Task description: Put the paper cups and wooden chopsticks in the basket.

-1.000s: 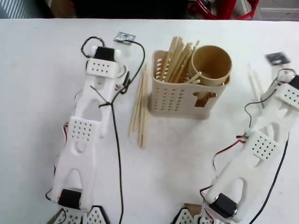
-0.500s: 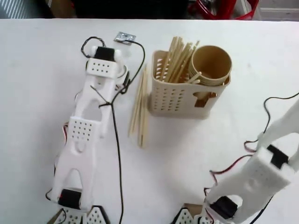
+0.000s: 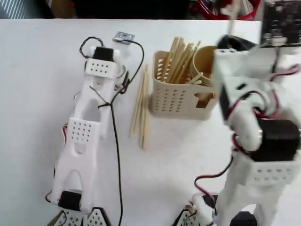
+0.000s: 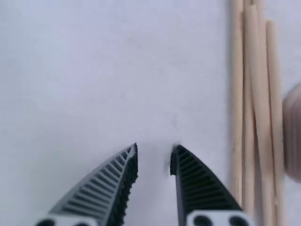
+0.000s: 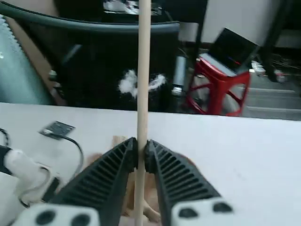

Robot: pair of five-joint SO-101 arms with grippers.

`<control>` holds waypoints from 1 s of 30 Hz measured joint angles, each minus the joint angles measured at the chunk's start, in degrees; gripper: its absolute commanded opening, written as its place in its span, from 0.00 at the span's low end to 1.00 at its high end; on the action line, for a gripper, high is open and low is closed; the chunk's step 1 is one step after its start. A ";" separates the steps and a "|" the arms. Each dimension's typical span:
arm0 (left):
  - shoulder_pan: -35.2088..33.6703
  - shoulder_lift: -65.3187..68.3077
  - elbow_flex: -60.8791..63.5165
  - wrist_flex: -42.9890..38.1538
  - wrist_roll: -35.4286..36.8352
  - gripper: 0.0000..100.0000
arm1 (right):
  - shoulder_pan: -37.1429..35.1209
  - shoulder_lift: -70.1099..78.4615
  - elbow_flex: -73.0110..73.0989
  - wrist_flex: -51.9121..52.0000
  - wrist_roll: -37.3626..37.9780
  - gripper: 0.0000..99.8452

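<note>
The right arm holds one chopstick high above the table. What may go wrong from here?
The right gripper pinches the chopstick only at its tips, so it may swivel or slip. The basket is crowded with leaning sticks and a cup, so this one may catch and fall outside. The cable beside the loose chopsticks may scatter them.

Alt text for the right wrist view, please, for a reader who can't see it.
The right gripper is shut on a single wooden chopstick, holding it upright above the white table. A red stool stands in the room behind.
</note>
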 measured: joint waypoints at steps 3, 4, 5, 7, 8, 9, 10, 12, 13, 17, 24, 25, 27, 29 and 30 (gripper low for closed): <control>-0.44 0.00 0.00 -0.53 0.00 0.13 | -6.51 -2.64 10.81 -12.48 -2.99 0.02; -0.53 0.00 0.00 -0.53 0.00 0.13 | -7.65 -3.43 14.59 -16.88 -3.52 0.02; -0.53 0.00 0.00 -0.53 0.00 0.13 | -8.53 -4.31 18.46 -21.54 -3.78 0.02; -0.53 0.00 0.00 -0.53 0.00 0.13 | -9.49 -5.63 26.46 -30.33 -3.96 0.02; -0.53 0.00 0.00 -0.53 0.00 0.13 | -10.02 -6.15 30.42 -34.55 -4.04 0.02; -0.53 0.00 0.00 -0.53 0.00 0.13 | -10.55 -6.68 34.37 -38.59 -4.13 0.02; -0.53 0.00 0.00 -0.53 0.00 0.13 | -11.08 -7.21 38.33 -42.55 -4.13 0.02; -0.53 0.00 0.00 -0.53 0.00 0.13 | -11.25 -7.91 45.80 -50.64 -4.13 0.02; -0.53 0.00 0.00 -0.53 0.00 0.13 | -11.25 -8.26 49.23 -54.24 -4.13 0.02; -0.53 0.00 0.00 -0.53 0.00 0.13 | -10.99 -8.88 57.76 -64.62 -4.13 0.02; -0.70 0.00 0.00 -1.14 -0.09 0.13 | -10.46 -9.32 60.92 -63.74 -4.13 0.17; -0.79 0.00 0.00 -1.23 -0.09 0.13 | -10.11 -9.32 60.92 -62.59 -4.13 0.19; -1.05 0.00 0.00 -1.23 -0.09 0.13 | -9.49 -9.41 60.92 -60.57 -4.13 0.23; -1.23 0.00 0.00 -1.23 -0.09 0.13 | -8.97 -9.41 60.92 -59.60 -4.13 0.24; -1.23 0.00 0.00 -1.23 -0.09 0.13 | -8.70 -9.41 60.92 -59.60 -4.13 0.24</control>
